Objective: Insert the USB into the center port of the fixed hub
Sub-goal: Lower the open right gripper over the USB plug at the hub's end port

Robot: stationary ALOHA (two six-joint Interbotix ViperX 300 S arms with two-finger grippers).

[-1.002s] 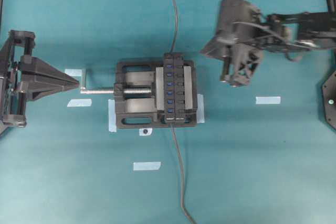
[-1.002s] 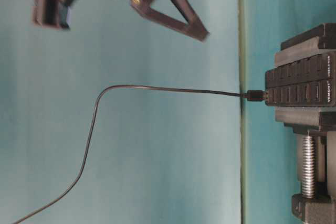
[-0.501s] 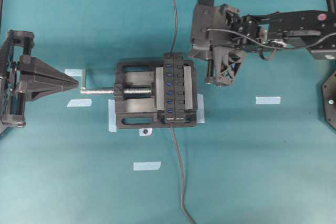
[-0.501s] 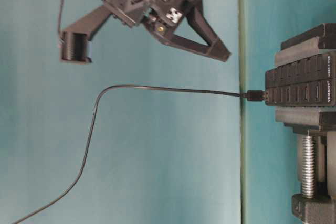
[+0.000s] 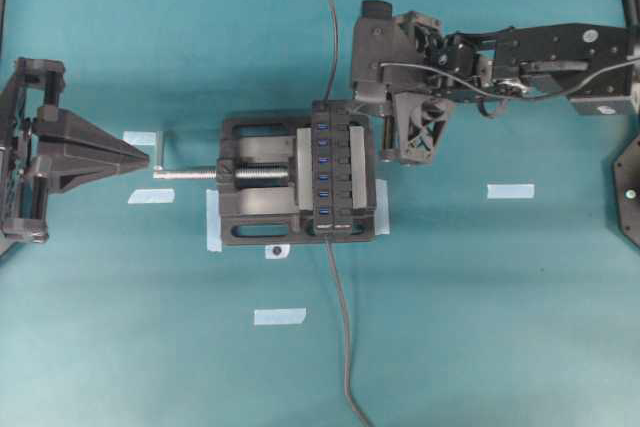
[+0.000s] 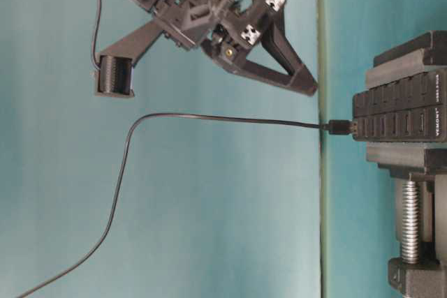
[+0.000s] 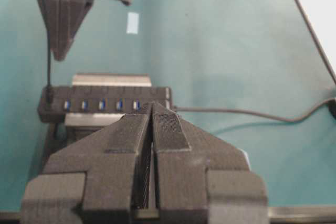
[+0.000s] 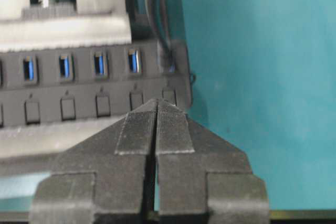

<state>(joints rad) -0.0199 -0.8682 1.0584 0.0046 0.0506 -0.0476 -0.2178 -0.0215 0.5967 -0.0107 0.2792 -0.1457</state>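
Now the right gripper [image 8: 156,103] hangs with jaws pressed together and empty, the fixed hub [image 8: 89,87] just ahead of its tips. Left gripper [image 7: 152,109] sits together too. No loose USB plug is discernible; open before reaching for it.

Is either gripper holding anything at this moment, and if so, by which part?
Nothing is held. The right gripper is shut on nothing, just beside the fixed hub. The left gripper is also shut and empty.
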